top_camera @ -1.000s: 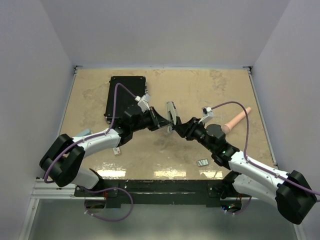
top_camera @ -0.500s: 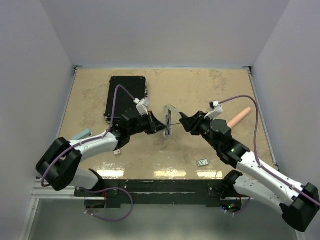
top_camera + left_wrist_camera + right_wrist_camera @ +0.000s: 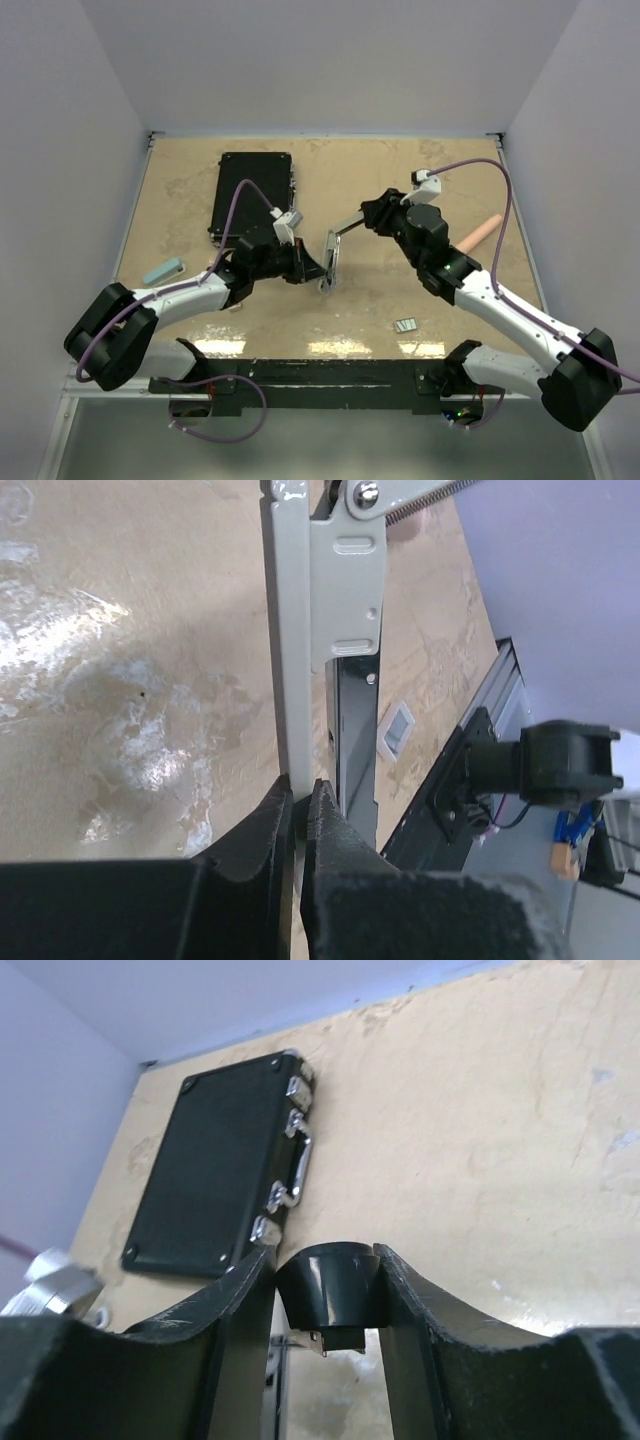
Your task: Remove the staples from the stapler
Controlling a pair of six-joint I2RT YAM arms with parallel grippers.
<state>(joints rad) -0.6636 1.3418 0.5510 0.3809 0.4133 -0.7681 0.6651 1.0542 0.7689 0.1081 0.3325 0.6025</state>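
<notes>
Item one, stapler (image 3: 330,255): slim grey painted metal, swung open into two narrow bars joined at a hinge, near the middle of the bench (image 3: 400,170). You see the lower bar standing steeply with its lower end held above the bench. The upper bar angles up and away to the right and ends in a dark, glossy plastic tip.

Your left gripper (image 3: 316,266): its black fingers (image 3: 262,825) are pressed together on the thin flat edge of the lower bar.

Your right gripper (image 3: 368,214): its fingers (image 3: 240,1305) sit at both sides of the stapler's dark tip, opening around it with the bar raised.

Item two, staples (image 3: 405,325): a small silvery-grey rectangular strip lying flat on the bench, near the front edge, right of centre, well apart from the stapler.

Item three, black case (image 3: 250,190): large, flat and rectangular, with a matte lid and chrome latches and handle along one long side. It lies at the rear left.

Item four, pinkish cylinder (image 3: 480,232): smooth and tapered, lying at the right.

Item five, pale teal block (image 3: 163,270): small and oblong, at the left edge.

Bench: beige, with a mottled, stone-like finish.
</notes>
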